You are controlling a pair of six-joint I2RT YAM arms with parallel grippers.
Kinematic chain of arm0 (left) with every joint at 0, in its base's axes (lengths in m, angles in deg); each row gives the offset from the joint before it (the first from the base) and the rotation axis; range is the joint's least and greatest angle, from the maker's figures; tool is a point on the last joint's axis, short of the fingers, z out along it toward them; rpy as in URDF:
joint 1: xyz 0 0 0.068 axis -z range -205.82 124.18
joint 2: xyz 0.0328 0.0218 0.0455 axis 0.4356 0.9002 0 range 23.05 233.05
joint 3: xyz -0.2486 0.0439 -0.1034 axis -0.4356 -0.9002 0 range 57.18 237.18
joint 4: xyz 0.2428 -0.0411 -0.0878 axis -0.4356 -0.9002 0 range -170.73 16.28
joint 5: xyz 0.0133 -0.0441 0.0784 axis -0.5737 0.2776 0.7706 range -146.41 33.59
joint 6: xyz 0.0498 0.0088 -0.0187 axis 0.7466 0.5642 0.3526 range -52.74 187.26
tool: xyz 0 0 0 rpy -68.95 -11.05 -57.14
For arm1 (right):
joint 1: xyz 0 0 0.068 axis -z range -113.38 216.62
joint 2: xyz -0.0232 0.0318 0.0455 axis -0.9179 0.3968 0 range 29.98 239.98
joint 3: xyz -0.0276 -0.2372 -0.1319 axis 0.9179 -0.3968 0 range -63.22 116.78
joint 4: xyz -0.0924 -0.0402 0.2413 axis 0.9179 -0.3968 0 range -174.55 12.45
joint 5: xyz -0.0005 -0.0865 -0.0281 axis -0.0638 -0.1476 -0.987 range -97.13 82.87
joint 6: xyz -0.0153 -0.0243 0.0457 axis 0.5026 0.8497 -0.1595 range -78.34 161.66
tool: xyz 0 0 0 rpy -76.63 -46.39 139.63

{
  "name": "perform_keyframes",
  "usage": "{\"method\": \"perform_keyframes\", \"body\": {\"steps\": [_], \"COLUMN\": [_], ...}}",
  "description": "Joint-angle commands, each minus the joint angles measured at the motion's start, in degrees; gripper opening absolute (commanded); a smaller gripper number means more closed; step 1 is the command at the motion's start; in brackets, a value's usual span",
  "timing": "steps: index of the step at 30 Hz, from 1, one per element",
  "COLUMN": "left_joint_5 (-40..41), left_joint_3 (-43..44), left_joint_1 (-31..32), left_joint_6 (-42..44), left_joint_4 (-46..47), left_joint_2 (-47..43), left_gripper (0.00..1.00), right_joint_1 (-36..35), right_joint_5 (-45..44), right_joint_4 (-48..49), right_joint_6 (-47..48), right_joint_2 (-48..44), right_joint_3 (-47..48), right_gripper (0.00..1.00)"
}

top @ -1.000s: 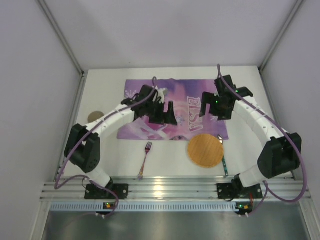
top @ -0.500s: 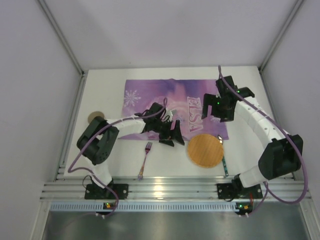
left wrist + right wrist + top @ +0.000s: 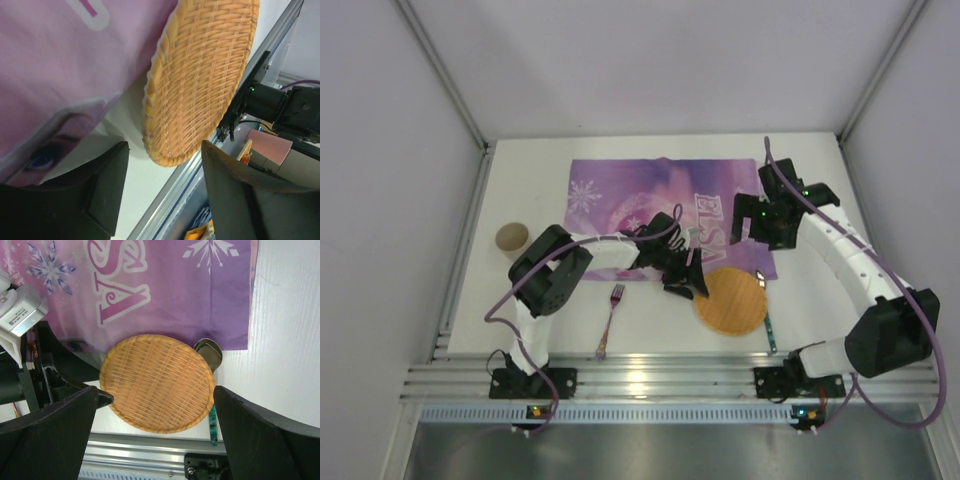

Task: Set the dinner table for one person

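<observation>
Dinner table is the wide white surface under everything, and the setting is far from finished, judging by how its pieces are scattered. A purple printed placemat lies flat across the middle toward the far side, presumably as the base for the rest. The left gripper reaches low across the cloth's near edge, its claw spread with one finger on either side of the rim of the woven plate; it looks set up to pinch that rim, but nothing is clamped yet. The plate sits half off the mat, its far edge overlapping the cloth, so it probably needs dragging or lifting toward the centre. The right gripper hangs above the mat's right end, claw spread wide and empty, clear of the plate. A brown cup stands well apart at the left. A fork lies on bare table near the front. A green-handled spoon lies just beside the plate's right edge, its bowl at the mat's corner, and could be knocked.
</observation>
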Motion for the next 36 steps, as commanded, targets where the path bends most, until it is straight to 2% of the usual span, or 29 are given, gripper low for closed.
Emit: {"method": "perform_keyframes", "body": {"steps": [1,5,8,9,12,16,21,28,32,36], "left_joint_5": [0.66,-0.13,-1.27,-1.8,-2.24,-5.05,-3.74,-4.27,0.47,5.56], "left_joint_3": [1.97,2.76,2.93,3.28,3.46,4.07,10.74,14.71,19.27,20.6], "left_joint_1": [0.14,0.58,0.66,0.75,0.84,0.93,0.32,-9.33,-16.46,-23.05], "left_joint_6": [-1.39,-2.35,-3.5,-3.59,-3.5,-3.07,3.35,7.47,10.12,11.53], "left_joint_4": [3.67,4.55,6.56,6.66,6.31,5.26,-8.44,-17.23,-24.17,-25.06], "left_joint_2": [2.41,3.73,4.61,4.7,4.7,0.77,-6.54,-10.68,-8.93,-7.34], "left_gripper": [0.64,0.53,0.38,0.27,0.0,0.0,0.0,0.0,0.0,0.0], "right_joint_1": [0.62,0.62,0.62,0.54,0.62,0.62,0.62,1.33,1.41,1.33], "right_joint_5": [-1.46,-1.29,-1.29,-1.2,-1.03,-1.11,-1.82,0.38,2.31,2.67], "right_joint_4": [-0.09,-0.09,0.08,0.17,0.61,0.79,1.31,6.06,6.33,6.59], "right_joint_6": [0.43,0.34,0.26,0.17,0.17,-0.01,-0.53,-4.75,-4.75,-4.58], "right_joint_2": [-2.09,-1.83,-1.3,-1.22,-1.04,-1.39,-2.71,-6.31,-4.91,-4.29], "right_joint_3": [-0.53,0.17,0.52,0.53,0.44,-0.09,-1.32,-3.6,-2.56,-1.85], "right_gripper": [1.0,1.0,1.0,1.0,1.0,1.0,1.0,1.0,1.0,1.0]}}
